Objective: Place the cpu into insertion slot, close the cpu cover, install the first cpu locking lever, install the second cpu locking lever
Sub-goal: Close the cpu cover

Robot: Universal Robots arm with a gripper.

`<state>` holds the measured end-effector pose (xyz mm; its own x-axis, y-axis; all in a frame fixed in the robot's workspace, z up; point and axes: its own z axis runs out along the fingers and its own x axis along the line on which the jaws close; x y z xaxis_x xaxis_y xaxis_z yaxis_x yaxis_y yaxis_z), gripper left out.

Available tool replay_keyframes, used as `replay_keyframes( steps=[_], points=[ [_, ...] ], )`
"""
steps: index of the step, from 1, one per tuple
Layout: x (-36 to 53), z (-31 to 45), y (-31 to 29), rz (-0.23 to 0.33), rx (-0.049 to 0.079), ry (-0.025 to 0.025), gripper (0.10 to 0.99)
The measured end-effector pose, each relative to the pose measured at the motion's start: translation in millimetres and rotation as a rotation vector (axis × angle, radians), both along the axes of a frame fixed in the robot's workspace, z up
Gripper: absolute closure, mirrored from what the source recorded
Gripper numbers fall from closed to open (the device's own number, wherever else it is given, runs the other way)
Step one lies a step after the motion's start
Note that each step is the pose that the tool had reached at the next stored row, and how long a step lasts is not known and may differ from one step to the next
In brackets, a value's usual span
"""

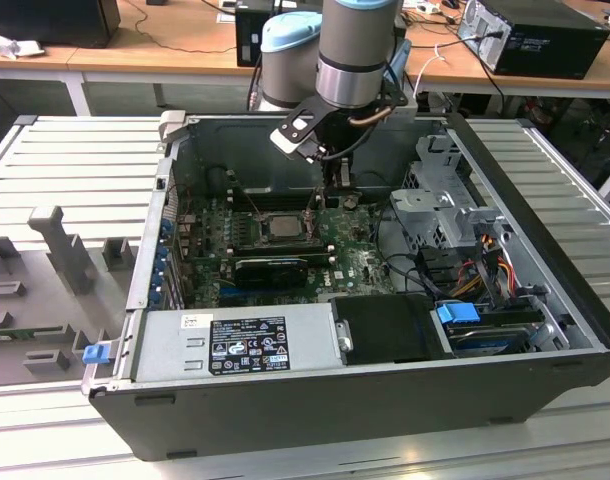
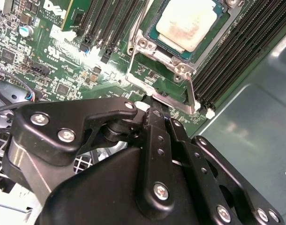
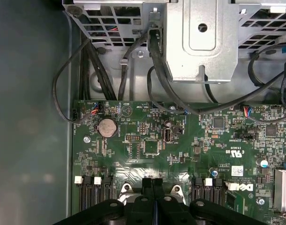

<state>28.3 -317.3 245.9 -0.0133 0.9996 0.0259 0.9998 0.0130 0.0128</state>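
With my fingers (image 2: 157,129) pressed together, seemingly empty, the thin, stiff cpu locking lever (image 2: 192,93) just ahead of them wants pushing at its tip.

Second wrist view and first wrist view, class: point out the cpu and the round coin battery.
cpu (image 2: 184,22), second wrist view, middle of its pale top face.
coin battery (image 3: 106,126), first wrist view, centre of its round silver face.
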Motion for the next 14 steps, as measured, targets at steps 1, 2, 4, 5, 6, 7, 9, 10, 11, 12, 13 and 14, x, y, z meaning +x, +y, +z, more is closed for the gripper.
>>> replay_keyframes(
  steps=[1,2,4,5,6,7,9,10,11,12,13,14],
  points=[
    [-0.6,0.0,0.0,0.000,0.000,0.0000,0.980],
    [-1.0,0.0,0.0,0.000,0.000,0.0000,0.980],
    [-1.5,0.0,0.0,0.000,0.000,0.0000,0.980],
    [-2.0,0.0,0.0,0.000,0.000,0.0000,0.980],
    [-2.5,0.0,0.0,0.000,0.000,0.0000,0.980],
    [-3.0,0.0,0.0,0.000,0.000,0.0000,0.980],
    [-3.9,0.0,0.0,0.000,0.000,0.0000,0.980],
    [-4.3,0.0,0.0,0.000,0.000,0.0000,0.980],
    [-4.8,0.0,0.0,0.000,0.000,0.0000,0.980],
    [-5.0,0.0,0.0,0.000,0.000,0.0000,0.980],
    [-5.1,0.0,0.0,0.000,0.000,0.0000,0.980],
    [-5.4,0.0,0.0,0.000,0.000,0.0000,0.980]
  ],
)
